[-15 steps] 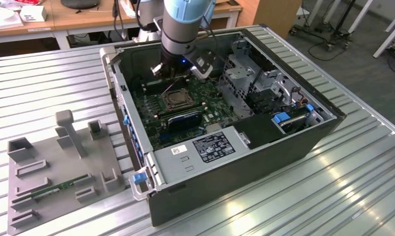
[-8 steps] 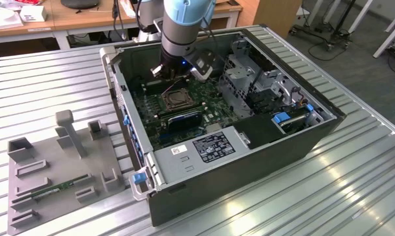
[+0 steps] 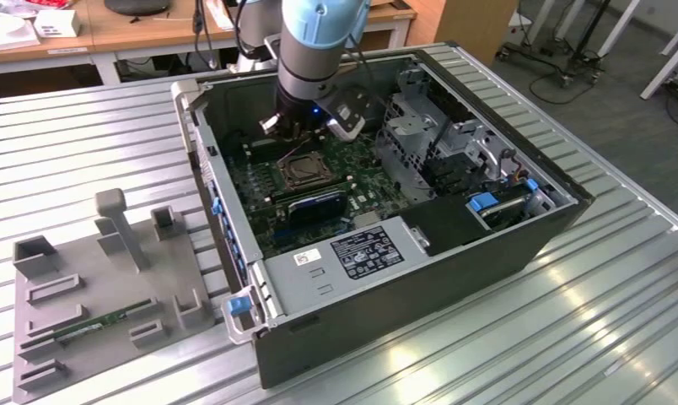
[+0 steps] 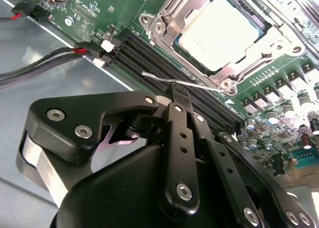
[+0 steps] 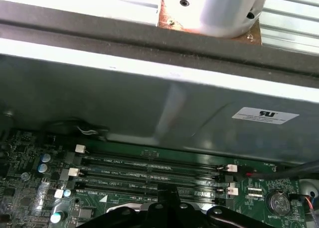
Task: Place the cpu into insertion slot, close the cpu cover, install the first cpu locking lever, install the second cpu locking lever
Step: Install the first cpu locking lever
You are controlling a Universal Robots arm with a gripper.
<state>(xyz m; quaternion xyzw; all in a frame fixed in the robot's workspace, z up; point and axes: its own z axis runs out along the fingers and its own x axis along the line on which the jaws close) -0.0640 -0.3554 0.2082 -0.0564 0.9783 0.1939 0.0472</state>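
Cpu: the cpu (image 4: 222, 31) lies flat in the insertion slot (image 3: 303, 170), its pale metal top showing through the window of the frame, in the second wrist view.
Cover: the cpu cover (image 4: 279, 36) appears to be down over the chip, its silver frame ringing the socket; whether it is fully seated cannot be told.
Lever: a thin wire locking lever (image 4: 182, 81) stands free just beside the socket's edge, over the black memory slots (image 4: 149, 56), apparently not yet hooked.
Pincer: the pincer (image 4: 180, 91) hangs over the memory slots with its fingers pressed together and nothing between them, the tips right at the lever's wire; contact cannot be confirmed.
Board: green motherboard (image 3: 274, 190) lies in the open computer case (image 3: 429, 270), which rests on the ribbed metal counter (image 3: 80, 143).
Surroundings: a grey parts holder (image 3: 103, 287) sits on the counter, well apart from the case, with a green memory stick (image 3: 97, 325) in it.
Risk, slip: the lever is thin and springy, so it could likely skid off the closed tips and snap upward.
Risk, board: a push that runs off line could drive the tips into the memory slots or the small capacitors (image 4: 286, 86) near the socket.
Risk, cover: if the frame is not fully down, the lever could probably miss its catch.
Risk, cables: black cables (image 4: 45, 63) lie near the board edge and could snag the arm.
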